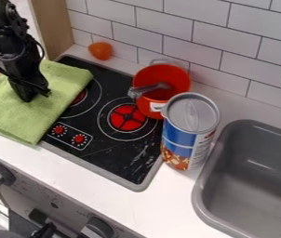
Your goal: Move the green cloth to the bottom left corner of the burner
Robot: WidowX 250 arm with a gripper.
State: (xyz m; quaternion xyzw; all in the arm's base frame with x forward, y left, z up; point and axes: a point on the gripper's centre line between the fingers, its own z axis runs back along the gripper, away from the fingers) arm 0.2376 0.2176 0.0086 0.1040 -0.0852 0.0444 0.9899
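Note:
The gripper [36,95] hangs at the upper left of the view, pointing down over the green cloth [56,104]. Its tips are at the cloth's surface, near the middle of the cloth; whether they pinch the fabric cannot be told. The cloth lies spread over the left part of the black burner [99,155], covering its left edge and part of the rear-left heating ring, and extends onto the counter on the left. Two red knobs on the burner's front left stand just right of the cloth's lower edge.
A red pot [179,79] with a grey-handled utensil stands at the burner's back right. Beside it is a tall can [190,135]. An orange object [100,50] sits by the tiled wall. The grey sink [249,186] is at right.

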